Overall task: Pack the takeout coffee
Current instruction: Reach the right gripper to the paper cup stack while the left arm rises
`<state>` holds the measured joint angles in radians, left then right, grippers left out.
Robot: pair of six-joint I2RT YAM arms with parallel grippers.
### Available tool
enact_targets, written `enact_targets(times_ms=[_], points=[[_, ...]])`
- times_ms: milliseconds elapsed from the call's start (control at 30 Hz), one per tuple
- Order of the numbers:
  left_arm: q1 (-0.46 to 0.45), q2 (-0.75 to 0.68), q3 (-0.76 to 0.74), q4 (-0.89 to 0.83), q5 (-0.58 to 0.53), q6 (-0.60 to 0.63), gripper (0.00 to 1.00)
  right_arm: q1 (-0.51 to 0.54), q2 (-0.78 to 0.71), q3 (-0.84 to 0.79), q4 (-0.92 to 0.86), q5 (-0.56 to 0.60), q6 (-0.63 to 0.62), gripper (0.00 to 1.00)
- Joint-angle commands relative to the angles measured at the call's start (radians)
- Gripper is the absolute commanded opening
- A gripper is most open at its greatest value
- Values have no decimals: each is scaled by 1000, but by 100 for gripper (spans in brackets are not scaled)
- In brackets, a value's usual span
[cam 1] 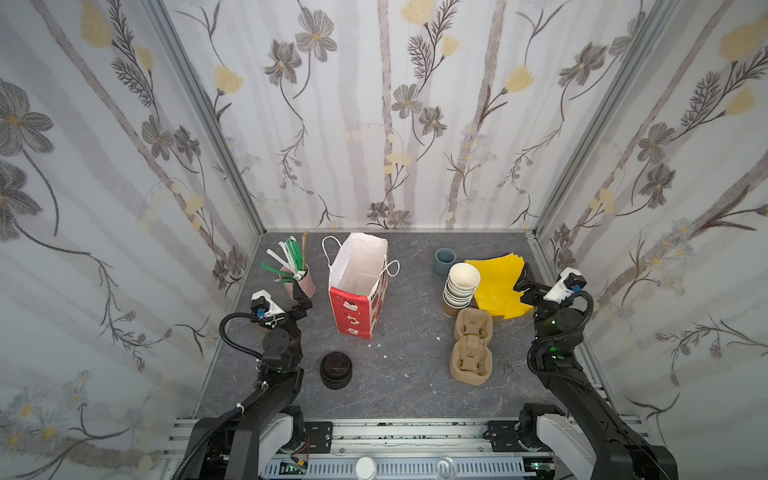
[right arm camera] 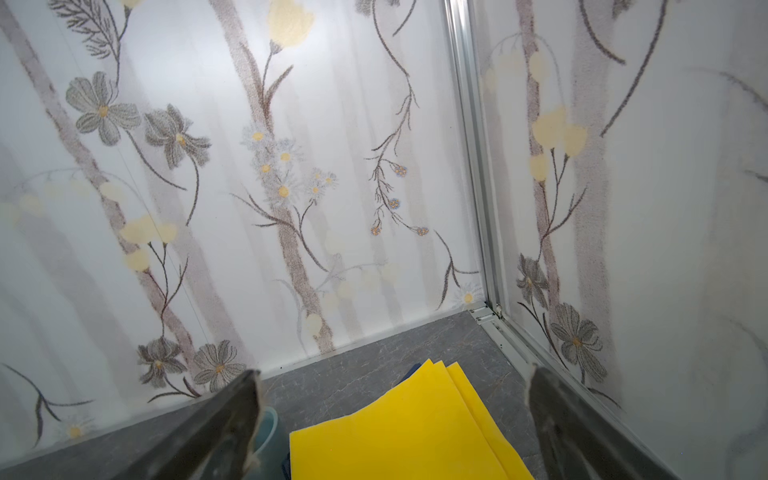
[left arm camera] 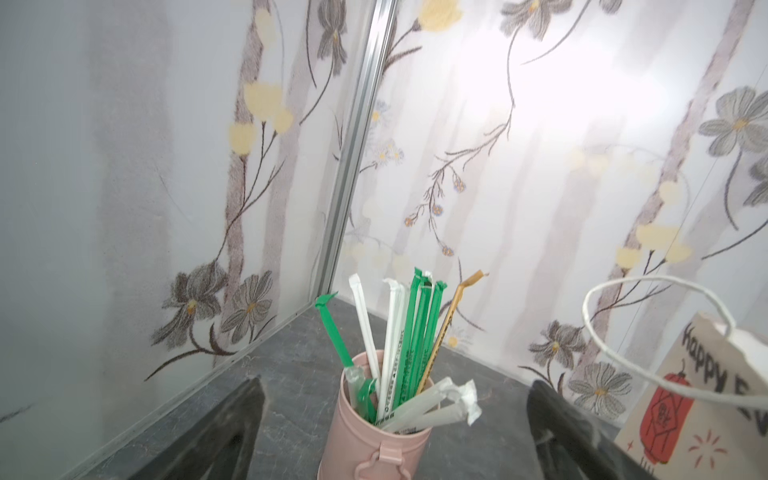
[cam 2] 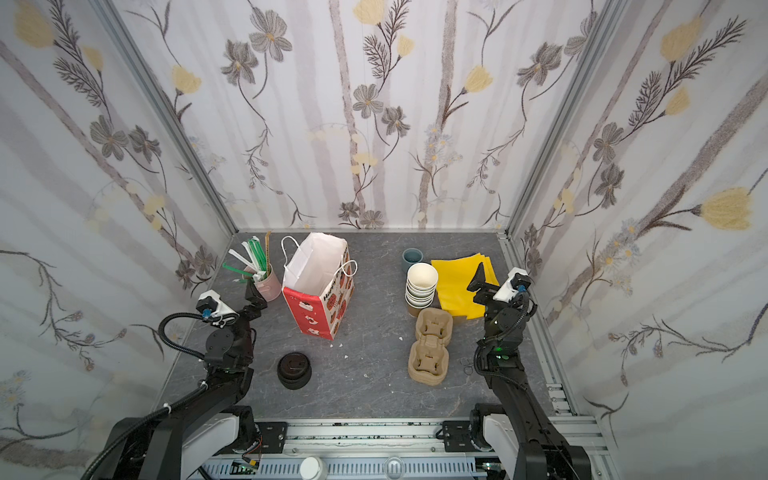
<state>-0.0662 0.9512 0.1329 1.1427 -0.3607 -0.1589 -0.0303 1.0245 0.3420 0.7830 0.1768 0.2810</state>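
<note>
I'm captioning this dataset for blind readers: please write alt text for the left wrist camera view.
A pink tin of wrapped green, white and brown straws stands on the grey table ahead of the open left end effector, framed by its two dark fingers. A lantern-printed paper bag stands beside it, with flowered walls meeting in a corner behind.

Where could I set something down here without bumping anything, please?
The bare grey tabletop between the red-and-white paper bag and the stacked white-lined paper cups is free, as is the near strip between the black lid stack and the moulded-pulp cup carriers. The far right corner is crowded.
</note>
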Motion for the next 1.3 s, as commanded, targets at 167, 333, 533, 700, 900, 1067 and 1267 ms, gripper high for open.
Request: enact_targets(times_ms=[167,333,533,700,900,1067,1267], points=[[2,-305,194,-615,260,-187,100,-7,-143,115,-453,-88,200,98],[0,-371,290,-819,413,-264,100,-1,-152,246,-738,-124,245,93],[-12,-368,365,-918,599,-301,100,79,-91,446,-948,-169,228,91],[-50,-376,383,-922,691,-318,100,185,28,668,-1170,-129,187,91],[-93,-354,398,-922,758,-345,100,315,174,859,-1389,48,156,92],[-104,-343,401,-934,774,-349,100,355,255,875,-1386,45,163,82],[-104,-365,392,-945,746,-347,100,409,383,916,-1386,25,189,69]])
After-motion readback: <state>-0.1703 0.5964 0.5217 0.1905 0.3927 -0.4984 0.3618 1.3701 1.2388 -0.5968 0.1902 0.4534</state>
